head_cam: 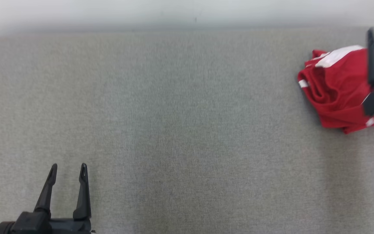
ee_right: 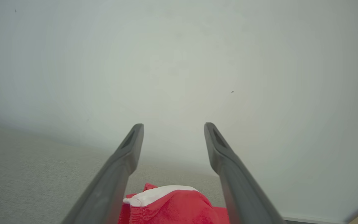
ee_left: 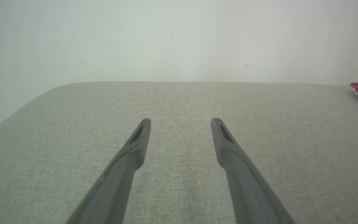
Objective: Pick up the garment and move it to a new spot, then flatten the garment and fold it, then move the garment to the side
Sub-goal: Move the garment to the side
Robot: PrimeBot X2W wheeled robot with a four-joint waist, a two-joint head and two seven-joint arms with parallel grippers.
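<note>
Garment (head_cam: 336, 94) lies bunched at far right of the table (head_cam: 174, 113), under my right gripper (ee_right: 173, 127); jaws spread, holding nothing. Left gripper (head_cam: 69, 166) also spread, well apart. Cloth looks soft, light, prob. floppy; I think best hold is the white band (head_cam: 338, 55).

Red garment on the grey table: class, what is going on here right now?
A two-armed robot works at a grey table. The red garment, white-trimmed, lies bunched at the table's right end. The right gripper hangs over it, jaws open, holding nothing. The left gripper sits at the near left, jaws open, far from the garment.
</note>
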